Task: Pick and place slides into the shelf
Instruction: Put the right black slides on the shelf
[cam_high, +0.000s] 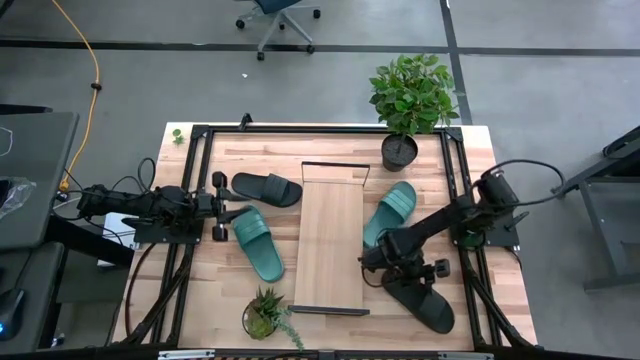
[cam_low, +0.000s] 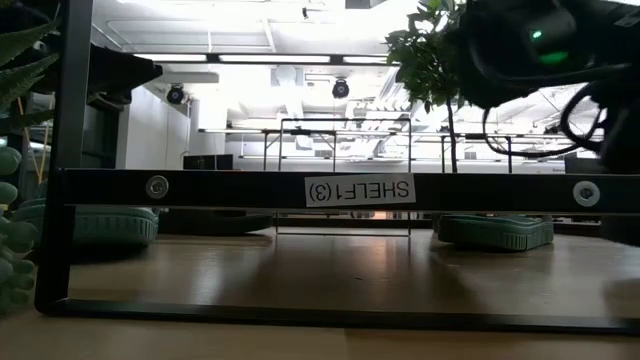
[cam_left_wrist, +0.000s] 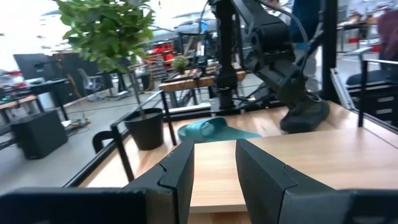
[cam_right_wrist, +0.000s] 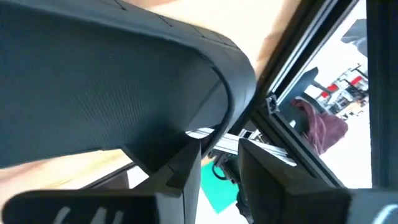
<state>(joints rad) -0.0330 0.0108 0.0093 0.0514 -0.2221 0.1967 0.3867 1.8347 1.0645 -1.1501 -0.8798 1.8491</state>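
The shelf (cam_high: 329, 240) lies bare down the middle of the table (cam_high: 470, 290), no sandal on it yet, so the work looks to be at its first pick. The right gripper (cam_high: 392, 266) is down at the near right, at the left end of the black slide (cam_high: 424, 298) that lies just right of the shelf's near end; in the right wrist view the dark foam of that slide (cam_right_wrist: 106, 81) fills the picture and its edge seems to sit between the two fingers (cam_right_wrist: 186, 163), so I judge it a grasp just made or about to be made, though whether the jaws truly pinch the foam I cannot tell. The next move would call for a firm hold, a lift clear of the table, then a carry left over the board. The left gripper (cam_high: 215, 205) waits at the left, fingers parted a little and holding nothing, between the other black slide (cam_high: 266, 187) farther off and a teal slide (cam_high: 258, 243) nearer. The second teal slide (cam_high: 390, 213) lies right of the shelf by the potted plant (cam_high: 408, 105). From table height the black end rail (cam_low: 330, 190) hides most of the board, and the teal pair and a black slide show
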